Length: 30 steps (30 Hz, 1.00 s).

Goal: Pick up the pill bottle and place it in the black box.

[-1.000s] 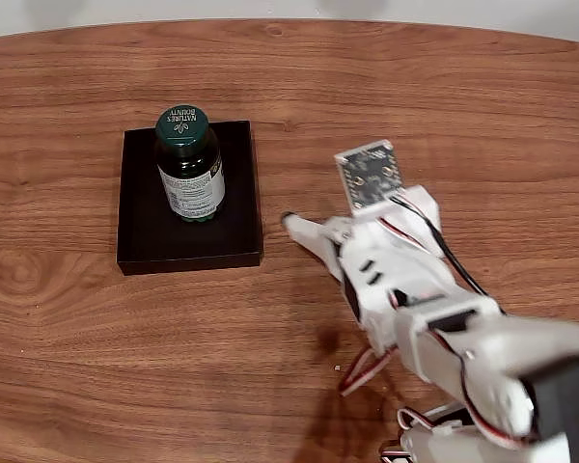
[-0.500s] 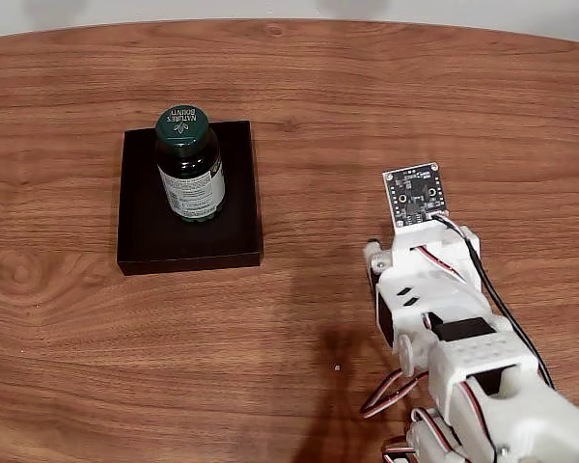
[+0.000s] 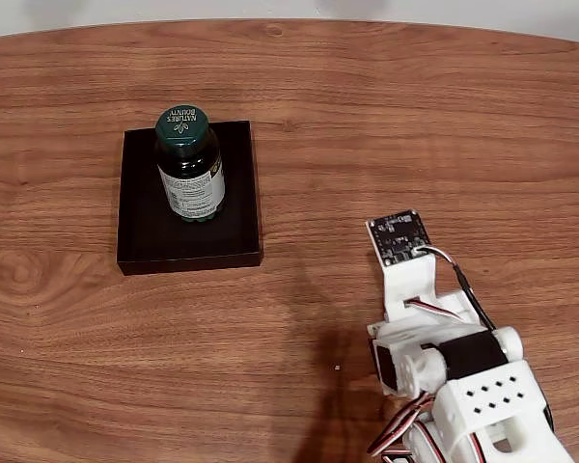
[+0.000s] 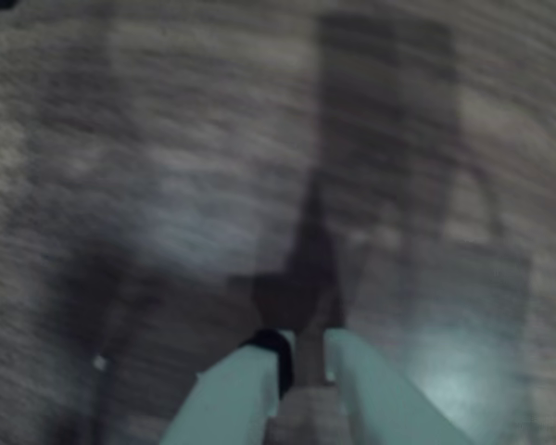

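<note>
The pill bottle (image 3: 188, 166) stands upright inside the black box (image 3: 143, 227), at the box's back middle, its dark green cap up and its white-green label facing the camera. In the fixed view my white arm (image 3: 444, 357) is folded back at the lower right, well apart from the box, with the wrist camera board (image 3: 399, 238) as its foremost part. In the blurred wrist view my gripper (image 4: 304, 348) points down at bare wood. Its two pale fingers (image 4: 236, 389) are drawn close together and hold nothing.
The brown wooden table (image 3: 386, 116) stretches around the box, with open wood between box and arm. Its curved far edge (image 3: 289, 21) runs along the top of the fixed view. A tiny white speck (image 3: 337, 367) lies left of the arm.
The arm has pulled back from near the box's right side toward the lower right and folded in. The bottle and the box have stayed put.
</note>
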{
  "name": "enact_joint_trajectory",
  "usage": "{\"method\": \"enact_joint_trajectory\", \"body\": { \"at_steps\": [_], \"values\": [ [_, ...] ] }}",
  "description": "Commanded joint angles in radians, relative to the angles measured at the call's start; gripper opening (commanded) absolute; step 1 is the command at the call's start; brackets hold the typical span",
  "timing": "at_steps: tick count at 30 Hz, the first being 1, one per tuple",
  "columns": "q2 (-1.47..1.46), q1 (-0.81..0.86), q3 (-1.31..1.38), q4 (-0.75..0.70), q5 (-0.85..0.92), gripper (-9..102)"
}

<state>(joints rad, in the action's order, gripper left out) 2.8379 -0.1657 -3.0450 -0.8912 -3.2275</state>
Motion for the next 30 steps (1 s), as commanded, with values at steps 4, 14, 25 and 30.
{"method": "enact_joint_trajectory", "body": {
  "at_steps": [4, 14, 25, 30],
  "values": [
    [0.123, 0.017, 0.015, -0.227, 0.031, 0],
    [0.348, -0.006, 0.015, -0.572, -0.014, 0],
    [0.445, 0.044, 0.015, -0.604, 0.13, 0],
    [0.5, 0.048, 0.015, -0.615, 0.229, 0]
  ]
}}
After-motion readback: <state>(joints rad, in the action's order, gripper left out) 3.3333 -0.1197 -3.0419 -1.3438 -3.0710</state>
